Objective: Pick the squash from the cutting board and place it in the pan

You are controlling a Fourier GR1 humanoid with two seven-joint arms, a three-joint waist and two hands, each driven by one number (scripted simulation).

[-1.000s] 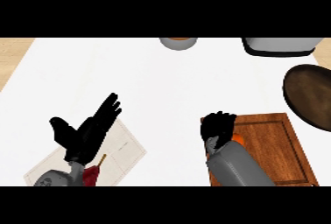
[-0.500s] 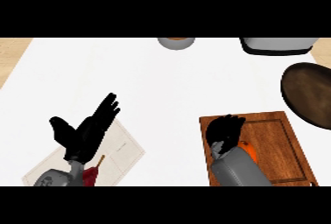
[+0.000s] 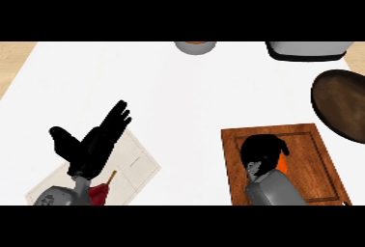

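now right robot hand (image 3: pixel 261 150) curled over orange squash (image 3: pixel 282 165), wooden cutting board (image 3: pixel 314 159).

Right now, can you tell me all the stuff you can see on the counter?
Cutting board: one, reddish-brown wood, lower right.
Squash: one, orange sliver showing, on the board under the right hand.
Pan: one, dark brown, right edge.
Paper sheet: one, cream, lower left.
Bowl: one, grey, top middle.
Grey container: one, top right.
Left hand: black, open, over the paper.
Right hand: black, fingers curled on the squash.
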